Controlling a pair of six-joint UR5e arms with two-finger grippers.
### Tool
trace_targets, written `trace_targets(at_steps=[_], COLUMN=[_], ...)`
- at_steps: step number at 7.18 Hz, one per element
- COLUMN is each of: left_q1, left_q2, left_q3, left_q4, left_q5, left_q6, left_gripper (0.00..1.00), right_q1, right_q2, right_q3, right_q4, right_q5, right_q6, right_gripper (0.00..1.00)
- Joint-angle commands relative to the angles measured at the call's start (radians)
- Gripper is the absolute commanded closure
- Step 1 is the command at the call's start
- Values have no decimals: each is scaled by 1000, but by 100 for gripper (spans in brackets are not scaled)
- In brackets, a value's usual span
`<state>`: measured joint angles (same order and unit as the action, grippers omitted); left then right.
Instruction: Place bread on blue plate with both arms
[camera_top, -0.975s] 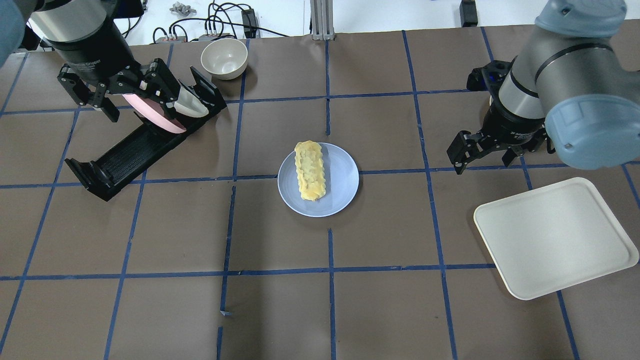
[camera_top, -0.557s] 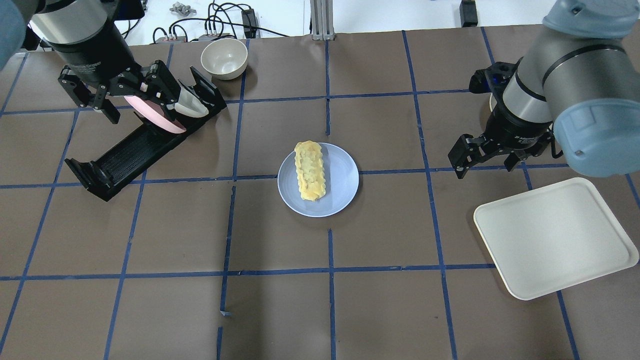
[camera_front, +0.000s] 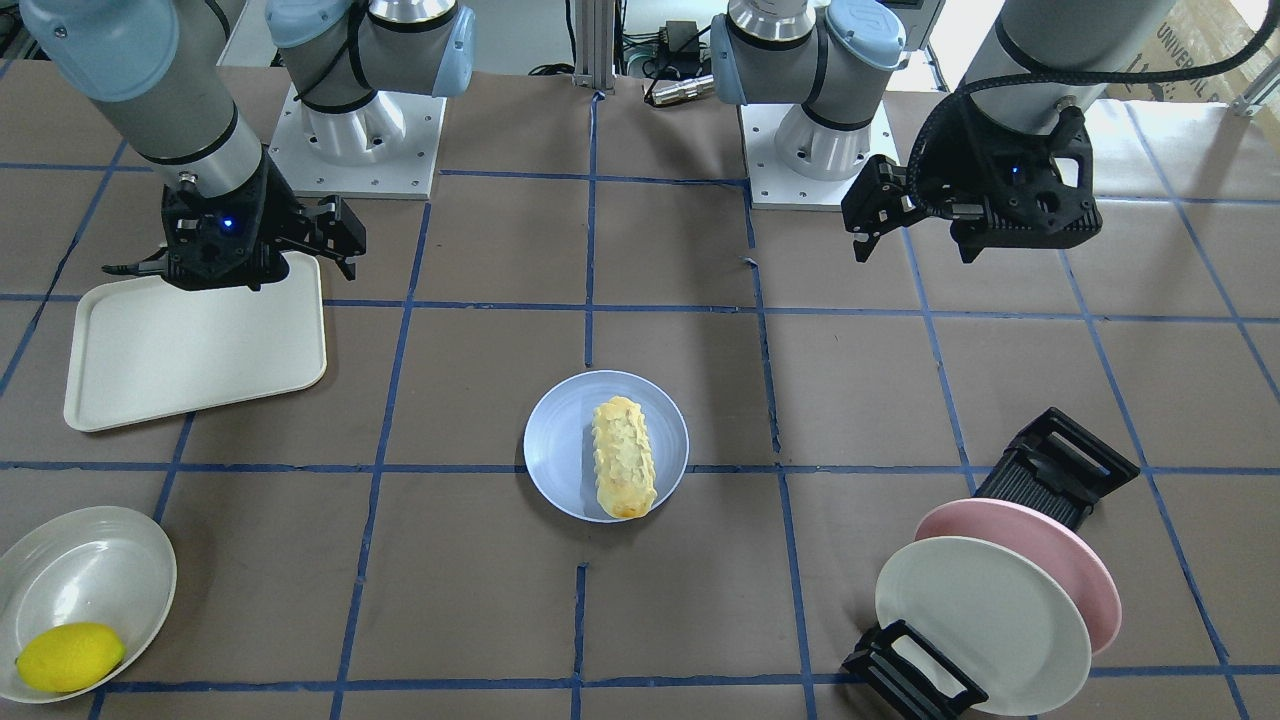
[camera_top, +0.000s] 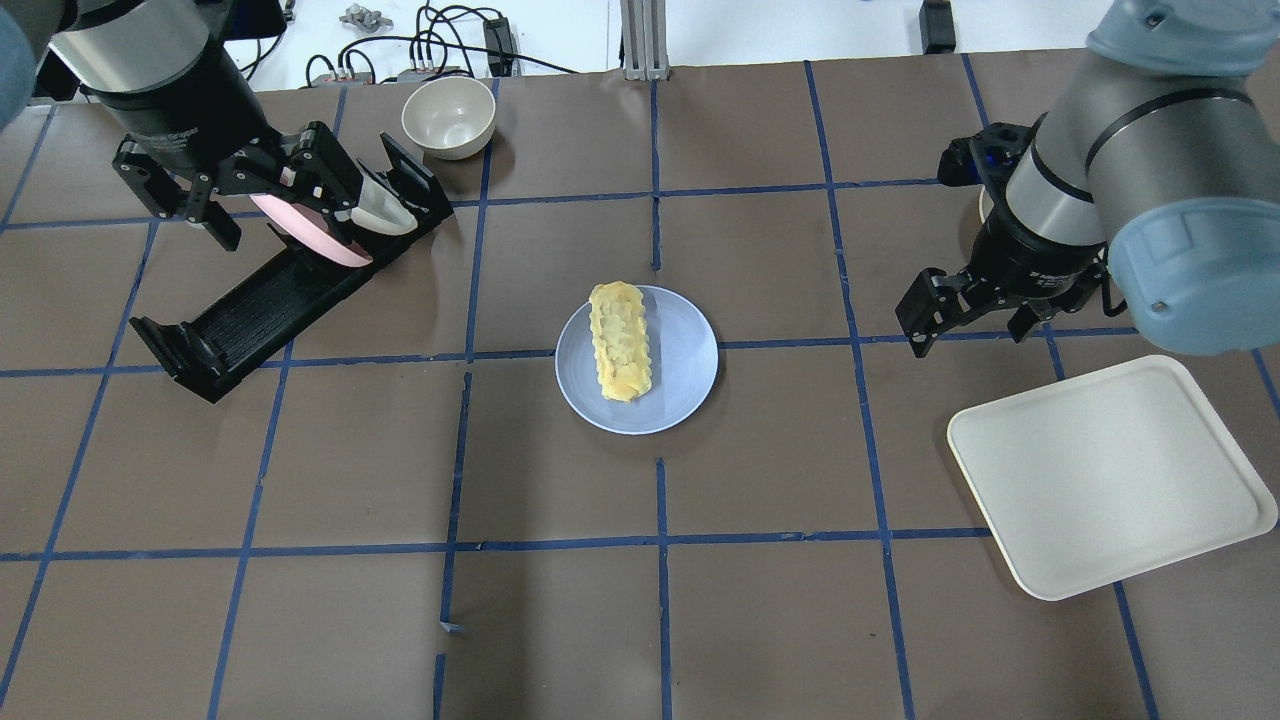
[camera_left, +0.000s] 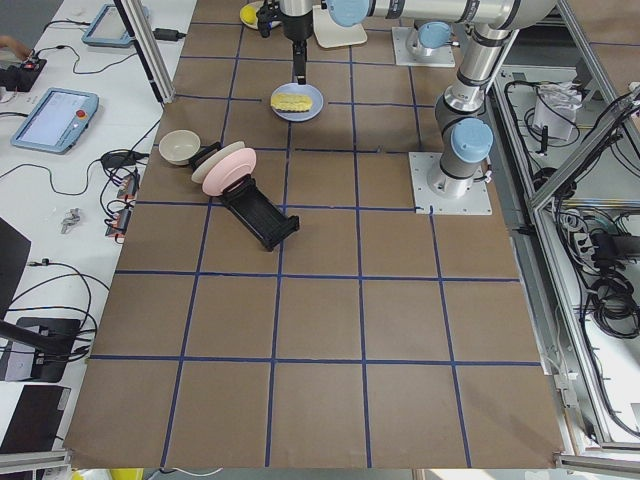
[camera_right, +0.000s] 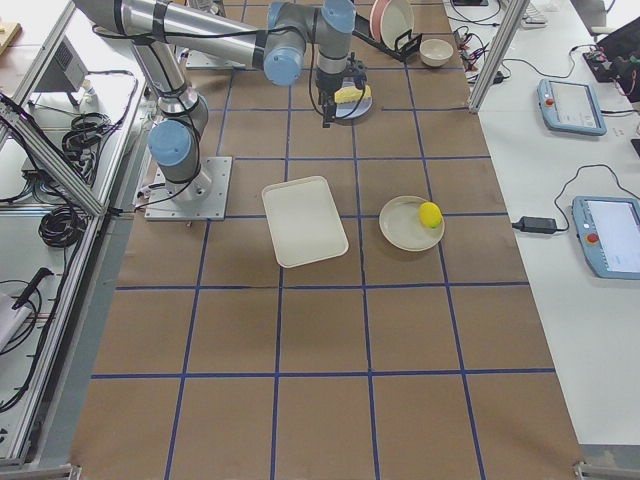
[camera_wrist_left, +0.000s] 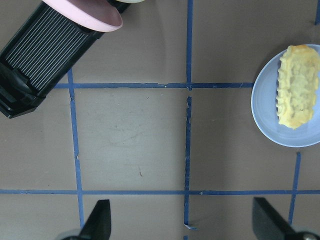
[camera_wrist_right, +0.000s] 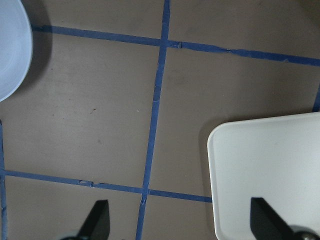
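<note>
The bread (camera_top: 620, 342) lies lengthwise on the blue plate (camera_top: 688, 365) at the table's middle; both also show in the front view, bread (camera_front: 624, 470) on plate (camera_front: 555, 450), and in the left wrist view, bread (camera_wrist_left: 297, 85) on plate (camera_wrist_left: 265, 107). My left gripper (camera_top: 270, 195) is open and empty, raised over bare table nearer me than the dish rack, far left of the plate. My right gripper (camera_top: 968, 322) is open and empty, well right of the plate, by the tray's near left corner. The right wrist view shows the plate's rim (camera_wrist_right: 12, 55) and part of the tray.
A black dish rack (camera_top: 250, 310) holds a pink plate (camera_front: 1050, 545) and a cream plate (camera_front: 980, 620). A cream bowl (camera_top: 448, 117) stands behind it. A cream tray (camera_top: 1110, 475) lies at the right. A lemon (camera_front: 70, 655) sits in a white dish (camera_front: 95, 560).
The left gripper has barely moved. The right arm has barely moved. The bread and plate have not moved.
</note>
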<state>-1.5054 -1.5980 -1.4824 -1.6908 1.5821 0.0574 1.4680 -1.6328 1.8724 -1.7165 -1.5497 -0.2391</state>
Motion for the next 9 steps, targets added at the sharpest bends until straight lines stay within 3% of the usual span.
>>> trace_targets(at_steps=[1, 9], left_q1=[1, 2], left_q2=[1, -30], left_q3=[4, 20], left_q4=[10, 20], left_q5=[1, 10], left_q6=[-10, -33], left_gripper=[0, 0], right_q1=[0, 0], right_q2=[1, 1], right_q3=[-1, -13], right_q4=[0, 0], right_q5=[-4, -12], right_q6=[-2, -9], right_gripper=[0, 0])
